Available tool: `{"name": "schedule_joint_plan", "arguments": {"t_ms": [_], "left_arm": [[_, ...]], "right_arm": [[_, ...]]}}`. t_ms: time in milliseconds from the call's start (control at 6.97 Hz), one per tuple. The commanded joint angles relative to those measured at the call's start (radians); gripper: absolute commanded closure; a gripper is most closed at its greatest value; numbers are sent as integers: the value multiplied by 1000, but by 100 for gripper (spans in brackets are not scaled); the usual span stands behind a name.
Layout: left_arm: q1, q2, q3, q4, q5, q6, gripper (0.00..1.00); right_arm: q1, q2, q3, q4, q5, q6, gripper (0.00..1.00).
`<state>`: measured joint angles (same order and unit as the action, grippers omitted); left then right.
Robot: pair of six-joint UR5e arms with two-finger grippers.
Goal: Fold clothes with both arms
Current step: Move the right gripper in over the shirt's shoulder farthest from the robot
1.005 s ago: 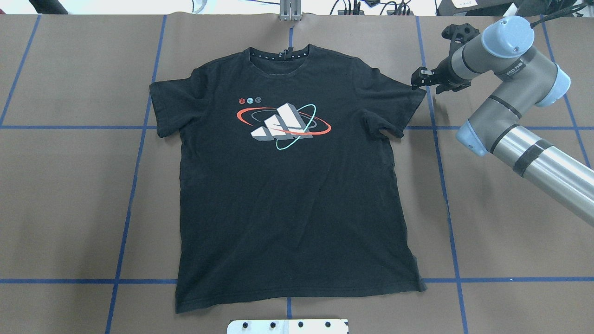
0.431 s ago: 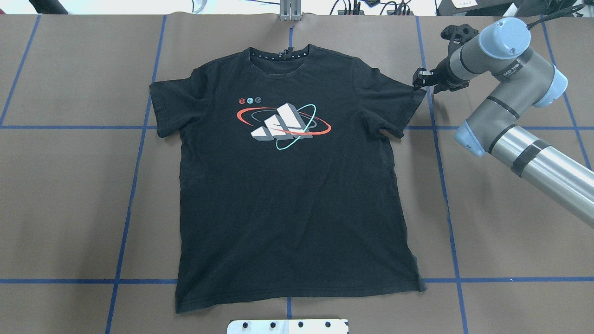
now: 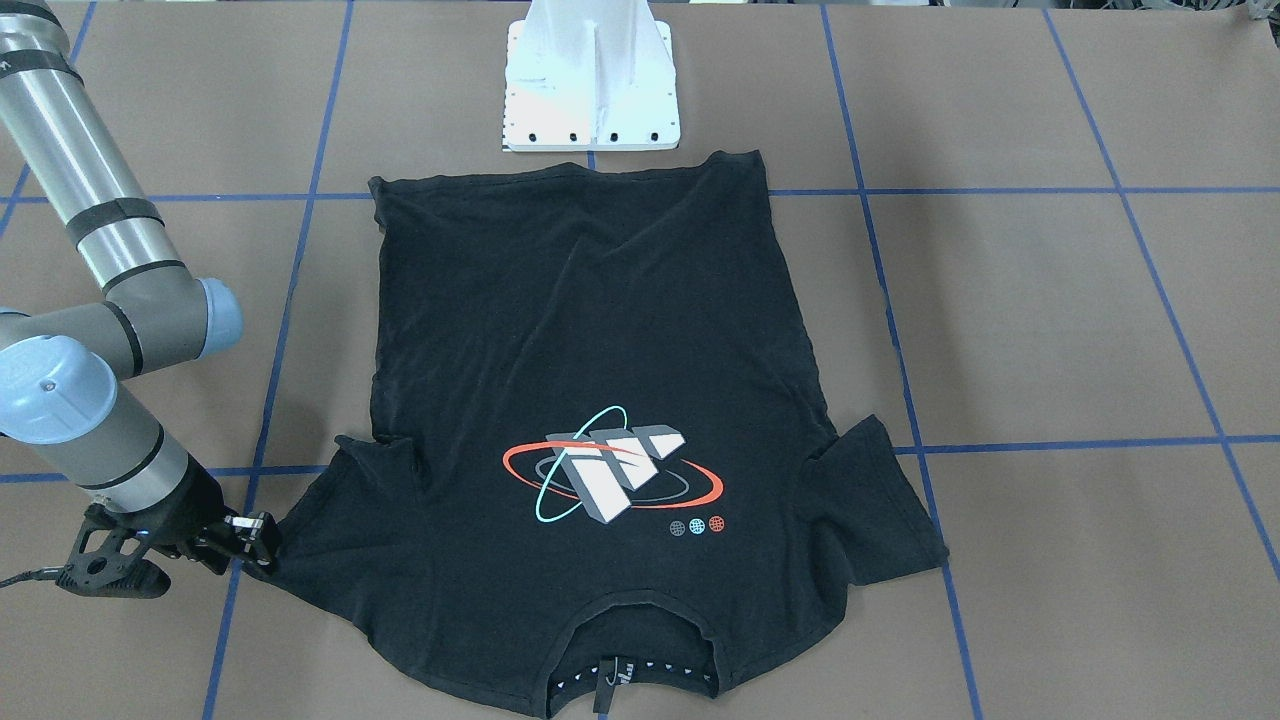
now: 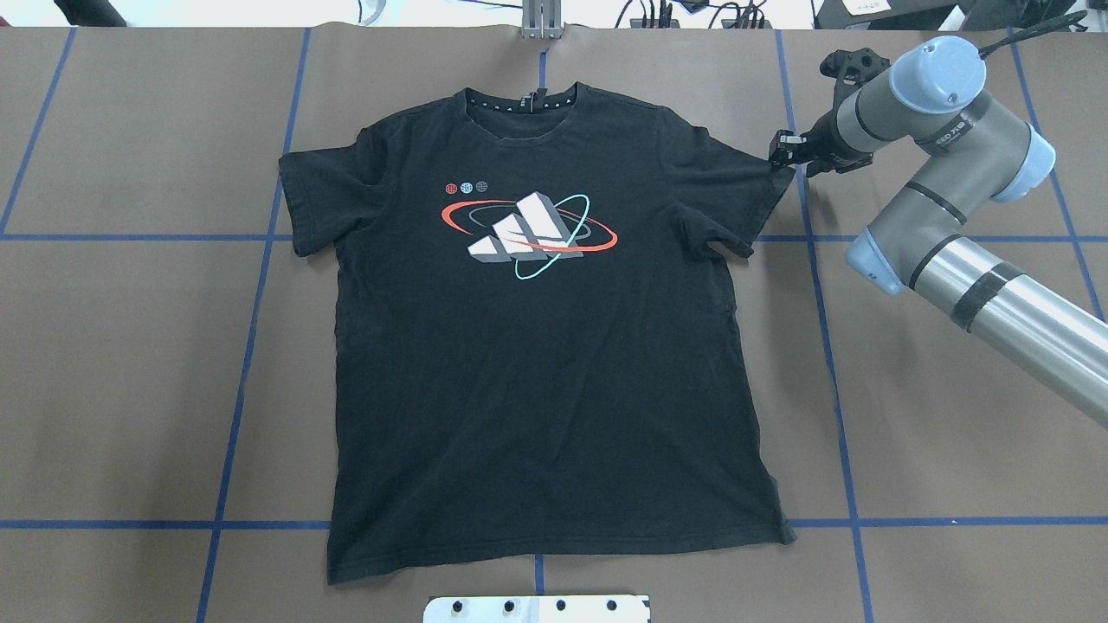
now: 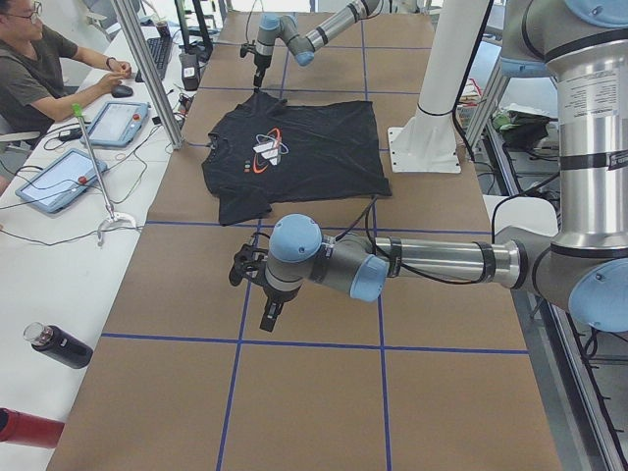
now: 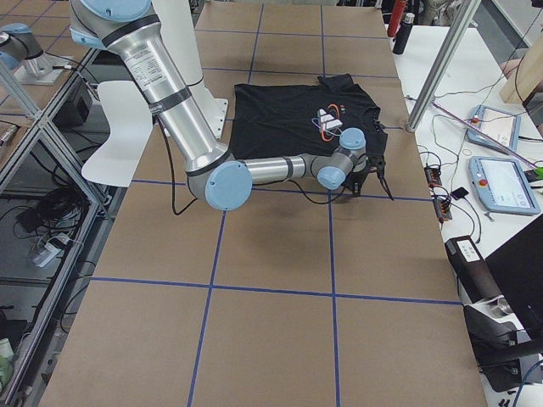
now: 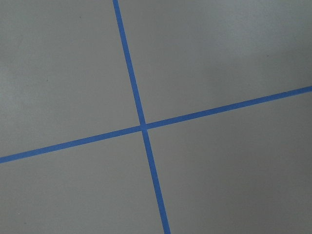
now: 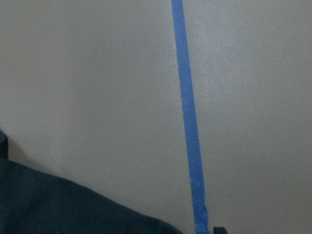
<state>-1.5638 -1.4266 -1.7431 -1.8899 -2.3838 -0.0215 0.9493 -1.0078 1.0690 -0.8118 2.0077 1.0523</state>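
Table [image 4: 130, 389]: T-shirt [image 4: 537, 389] collar [image 4: 521, 102] away from pedestal [image 3: 590, 80]

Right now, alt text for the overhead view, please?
A black T-shirt lies flat, logo up, collar far, on a brown table gridded with blue tape. The right arm reaches in from the right; its gripper is at the corner of the sleeve on that side.

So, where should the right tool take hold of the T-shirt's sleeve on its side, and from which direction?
Probably the outer corner of that sleeve, where the right tool is now. The T-shirt lies flat on the table, so only its edge offers a free lip. Come from outside, low, one finger sliding under the hem.
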Motion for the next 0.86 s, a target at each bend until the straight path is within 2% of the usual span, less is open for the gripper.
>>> {"name": "schedule_joint_plan", "arguments": {"t_ms": [0, 144, 431, 574, 718], "left_arm": [[-1, 0, -1, 0, 0, 2, 0], [1, 0, -1, 0, 0, 2, 0], [-1, 0, -1, 0, 0, 5, 0], [-2, 0, -1, 0, 0, 5, 0], [-2, 0, -9, 0, 0, 5, 0]], "right_arm": [[-1, 0, -1, -1, -9, 2, 65], [0, 0, -1, -1, -9, 2, 100], [0, 3, 2, 0, -6, 5, 100], [5, 8, 32, 8, -3, 5, 100], [9, -4, 120, 0, 8, 6, 100]]}}
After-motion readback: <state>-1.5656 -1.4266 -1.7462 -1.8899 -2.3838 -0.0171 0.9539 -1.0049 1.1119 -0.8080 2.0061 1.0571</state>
